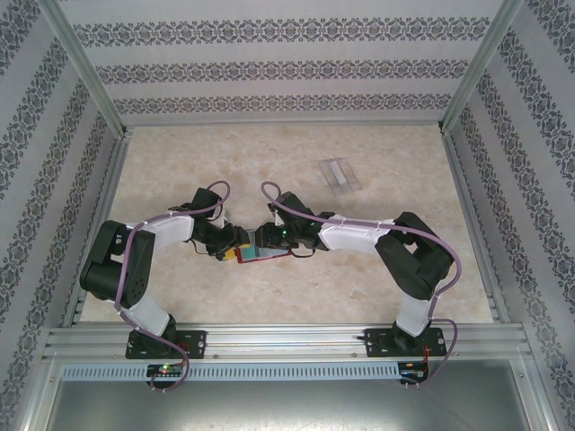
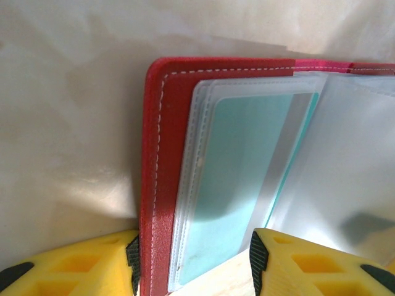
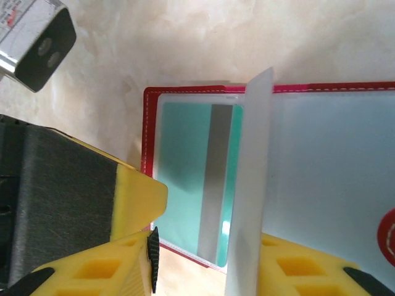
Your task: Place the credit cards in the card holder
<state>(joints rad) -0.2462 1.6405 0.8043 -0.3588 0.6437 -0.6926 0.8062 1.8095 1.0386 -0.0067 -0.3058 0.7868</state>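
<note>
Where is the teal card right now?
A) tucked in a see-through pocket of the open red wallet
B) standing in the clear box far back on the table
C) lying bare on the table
A: in the left wrist view the teal card sits behind a see-through pocket of the open red wallet.

Wallet (image 2: 154, 185) red, white stitch line along edge, pink bit at top
Card (image 2: 247, 172) teal, grey stripe (image 3: 213, 185) down it
Sleeves (image 2: 345, 160) clear, milky
Left gripper fingers (image 2: 74, 265) yellow with black pads; right gripper fingers (image 3: 308, 268) yellow too
Table (image 1: 180, 171) beige, cloudy like marble
Walls (image 1: 269, 54) white with grey flower stripes
Card holder (image 1: 339, 174) clear, whitish strip
Arms (image 1: 350, 235) black and white, cables (image 1: 454, 265) purple
</note>
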